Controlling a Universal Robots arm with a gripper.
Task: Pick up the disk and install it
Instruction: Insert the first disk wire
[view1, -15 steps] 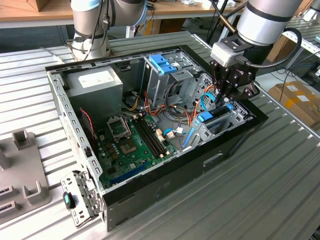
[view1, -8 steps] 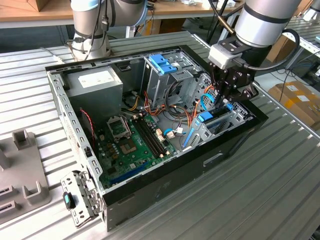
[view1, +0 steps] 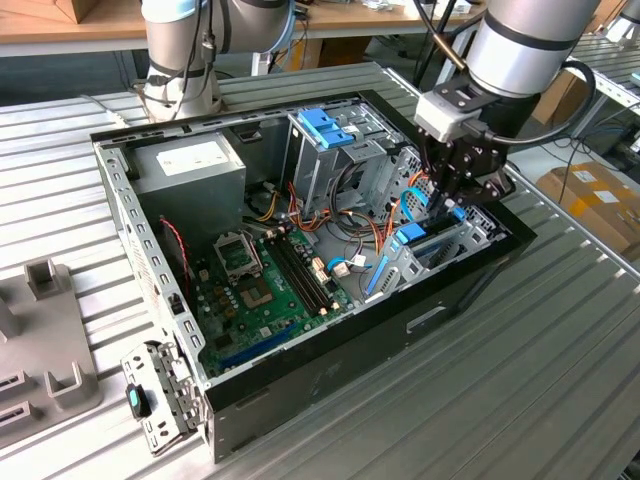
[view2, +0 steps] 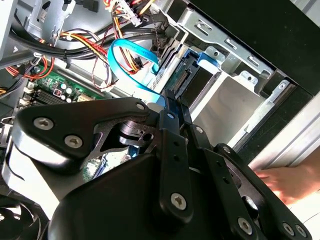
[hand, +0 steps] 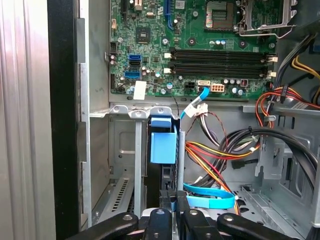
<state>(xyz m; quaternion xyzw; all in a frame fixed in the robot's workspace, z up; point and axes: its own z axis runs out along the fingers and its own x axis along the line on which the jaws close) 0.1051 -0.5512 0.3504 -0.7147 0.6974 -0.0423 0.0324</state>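
Gripper looks clamped on the disk's blue rail. The disk stands edge-on, mostly inside the drive cage. Pickup done; final seating in the cage probably left.

Desk is ribbed bare metal, long parallel slats running across the whole top. Same slats at the edge of the first wrist view. Grey moulded fixtures sit on it at the exterior view's left. Behind the desk there's a wooden bench with a cardboard box on top. More cardboard boxes at the exterior view's right, lower than the desk top. Lighting is bright and even, with soft glare on the slats and no hard shadows. Walls and windows can't be made out.
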